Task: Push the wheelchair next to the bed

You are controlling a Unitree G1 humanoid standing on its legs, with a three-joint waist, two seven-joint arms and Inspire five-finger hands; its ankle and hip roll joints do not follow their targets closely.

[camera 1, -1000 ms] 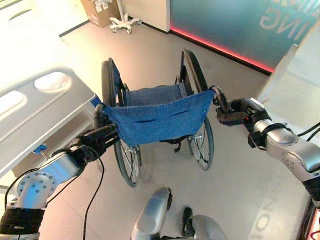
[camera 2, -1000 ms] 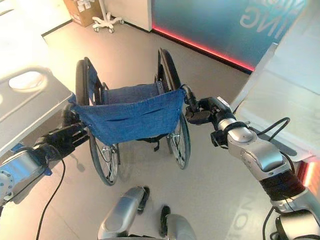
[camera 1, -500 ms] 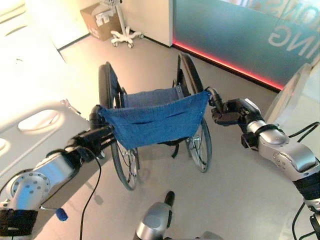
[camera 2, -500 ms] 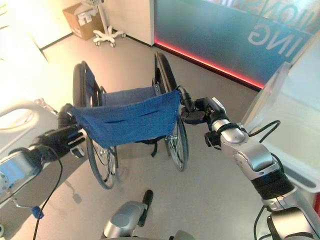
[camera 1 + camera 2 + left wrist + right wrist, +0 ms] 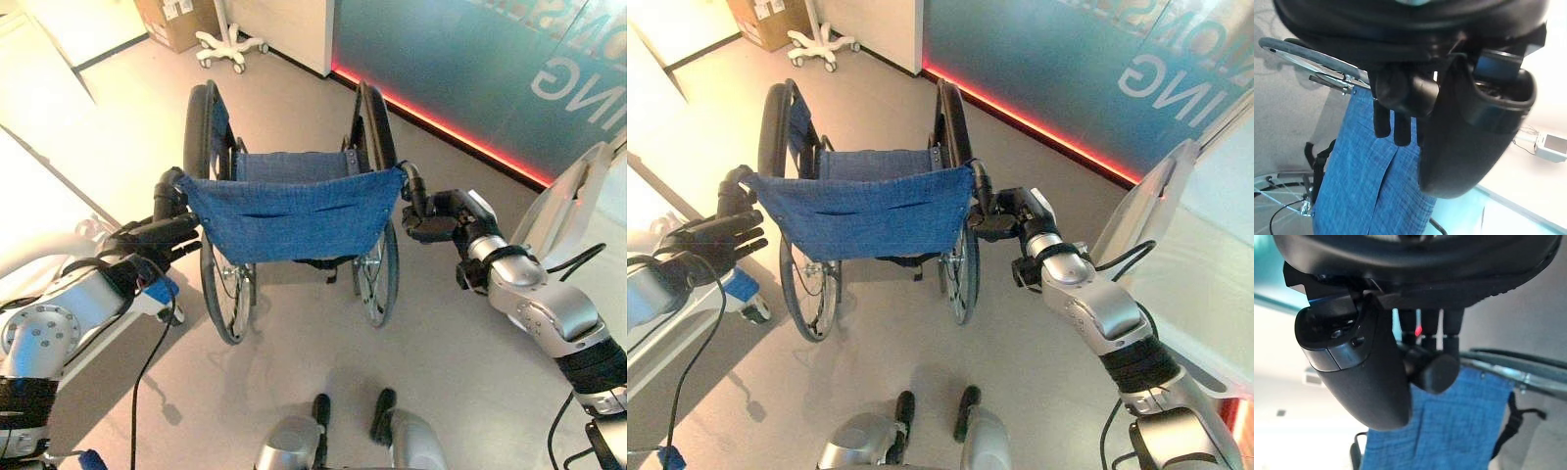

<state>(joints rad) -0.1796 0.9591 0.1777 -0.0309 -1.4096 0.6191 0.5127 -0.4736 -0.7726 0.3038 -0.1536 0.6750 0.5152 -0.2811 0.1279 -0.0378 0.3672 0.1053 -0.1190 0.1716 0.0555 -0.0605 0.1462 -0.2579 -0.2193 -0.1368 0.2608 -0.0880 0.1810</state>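
Two dark hands meet the wheelchair (image 5: 289, 211) at the centre of the frame, one on each push handle behind its blue fabric backrest (image 5: 291, 217). The left hand (image 5: 157, 233), entering from the lower left, lies at the left push handle (image 5: 167, 189) at centre left; its wrist view shows the fingers (image 5: 1393, 122) reaching nearly straight past the black grip, with the blue cloth just beyond them. The right hand (image 5: 441, 213), entering from the right edge, closes on the right push handle (image 5: 412, 186) at centre right; in its wrist view the fingers (image 5: 1430, 330) wrap the round grip end (image 5: 1432, 372), the thumb beside it. The chair faces away toward the upper frame, its two large wheels (image 5: 377, 220) standing on the pale floor (image 5: 460, 333). A white bed (image 5: 44, 255) occupies the left edge, just beside the chair's left wheel. A cardboard box (image 5: 171, 18) and a white wheeled stand base (image 5: 230, 44) sit at the upper left, and a teal wall panel with a red light strip (image 5: 431, 122) crosses the upper right.
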